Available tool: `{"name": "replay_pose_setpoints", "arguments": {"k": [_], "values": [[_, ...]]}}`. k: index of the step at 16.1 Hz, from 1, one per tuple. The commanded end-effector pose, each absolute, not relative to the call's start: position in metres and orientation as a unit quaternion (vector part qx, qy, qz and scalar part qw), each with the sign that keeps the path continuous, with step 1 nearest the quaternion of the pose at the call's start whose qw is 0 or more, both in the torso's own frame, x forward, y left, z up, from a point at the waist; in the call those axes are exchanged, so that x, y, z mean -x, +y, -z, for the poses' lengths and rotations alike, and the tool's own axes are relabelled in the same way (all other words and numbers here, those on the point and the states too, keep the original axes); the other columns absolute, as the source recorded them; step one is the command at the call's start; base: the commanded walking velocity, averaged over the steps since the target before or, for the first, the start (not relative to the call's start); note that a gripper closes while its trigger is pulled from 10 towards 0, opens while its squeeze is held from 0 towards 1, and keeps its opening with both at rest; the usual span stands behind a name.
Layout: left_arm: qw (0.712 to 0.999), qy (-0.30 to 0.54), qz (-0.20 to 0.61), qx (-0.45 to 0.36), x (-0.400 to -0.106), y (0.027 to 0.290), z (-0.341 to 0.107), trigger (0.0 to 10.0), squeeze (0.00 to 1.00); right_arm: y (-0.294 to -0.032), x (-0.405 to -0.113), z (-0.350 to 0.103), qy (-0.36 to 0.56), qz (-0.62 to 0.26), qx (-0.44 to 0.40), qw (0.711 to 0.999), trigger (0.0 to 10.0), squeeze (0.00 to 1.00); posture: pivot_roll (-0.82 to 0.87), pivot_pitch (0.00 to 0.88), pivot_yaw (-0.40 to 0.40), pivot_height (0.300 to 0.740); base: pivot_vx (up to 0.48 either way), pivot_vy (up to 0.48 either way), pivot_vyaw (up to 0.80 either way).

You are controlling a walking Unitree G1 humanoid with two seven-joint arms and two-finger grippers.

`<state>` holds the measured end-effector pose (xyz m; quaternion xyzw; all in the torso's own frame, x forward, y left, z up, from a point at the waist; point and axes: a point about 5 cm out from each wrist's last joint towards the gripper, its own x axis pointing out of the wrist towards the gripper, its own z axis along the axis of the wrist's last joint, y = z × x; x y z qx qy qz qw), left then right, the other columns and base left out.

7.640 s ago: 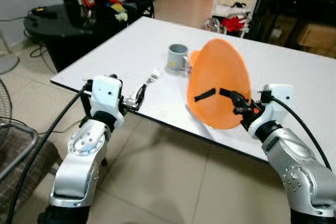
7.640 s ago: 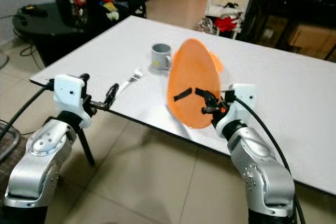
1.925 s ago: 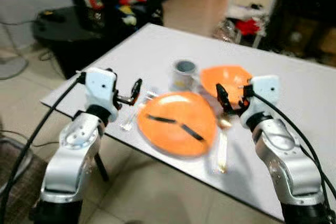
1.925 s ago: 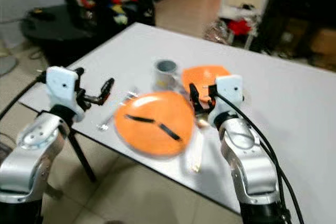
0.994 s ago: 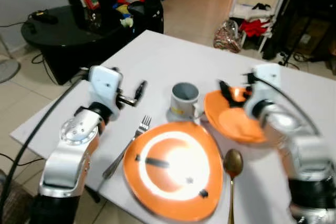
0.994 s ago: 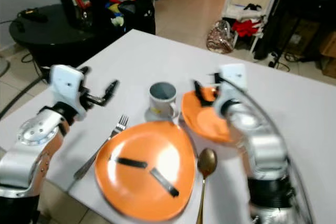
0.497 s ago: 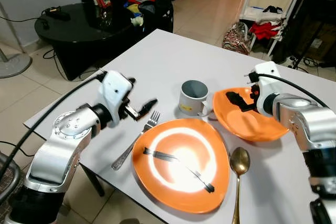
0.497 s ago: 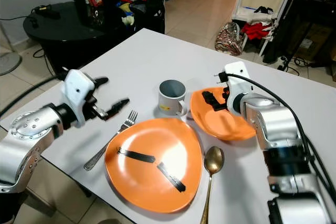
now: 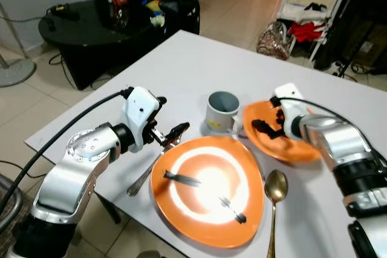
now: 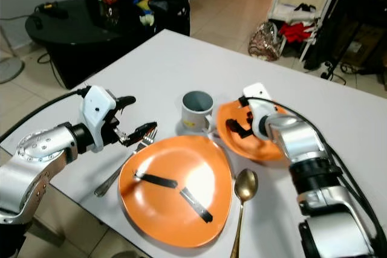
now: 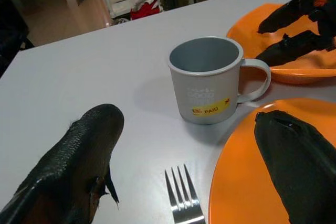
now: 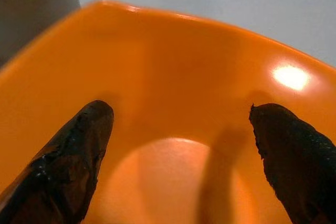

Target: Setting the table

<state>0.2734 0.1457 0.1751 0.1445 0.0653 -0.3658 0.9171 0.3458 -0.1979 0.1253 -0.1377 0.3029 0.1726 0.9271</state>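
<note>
A white table (image 9: 181,64) carries a place setting near its front corner. A large orange plate (image 9: 208,188) lies flat at the table's near edge, with two short dark marks on its face (what they are cannot be told). Just to the robot's left of the plate a fork (image 9: 148,170) lies with its tines pointing away from the robot. To the right of the plate a gold-coloured spoon (image 9: 275,194) lies with its bowl up beside the plate's rim. Behind the plate stands a grey mug (image 9: 221,112), upright, its handle turned toward an orange bowl (image 9: 284,143) that sits just beside it.

The left gripper (image 9: 172,134) hovers low over the fork's tines, at the plate's left rim. Its fingers (image 11: 84,156) are spread apart and hold nothing; in the left wrist view the fork tines lie between them on the table, with the mug beyond.

The right gripper (image 9: 266,126) reaches down into the orange bowl. Its fingers (image 12: 73,153) are parted wide, one on each side of the bowl's hollow, their tips close to the inner wall (whether they touch it cannot be told), and they grip nothing.

Behind the table a black side table (image 9: 78,28) holds clutter, and beyond lie a tiled floor (image 9: 236,10) and some red cloth (image 9: 305,28) by a pale rack.
</note>
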Motion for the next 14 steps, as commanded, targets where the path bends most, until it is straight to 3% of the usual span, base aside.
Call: {"name": "replay_pose_setpoints", "arguments": {"k": [1,14], "values": [[0.915,0.062,0.372,-0.146,-0.271,0.143,-0.178,10.0,0.00,-0.195,-0.354,-0.134,0.281,-0.171,0.143,0.933,10.0,0.00,0.11,0.000,-0.028,0.740,0.000,0.000,0.00],[0.918,0.056,0.361,-0.158,-0.272,0.149,-0.180,10.0,0.00,-0.155,-0.369,-0.136,0.248,-0.240,0.096,0.934,10.0,0.00,0.13,0.000,-0.039,0.740,0.000,0.000,0.00]]}}
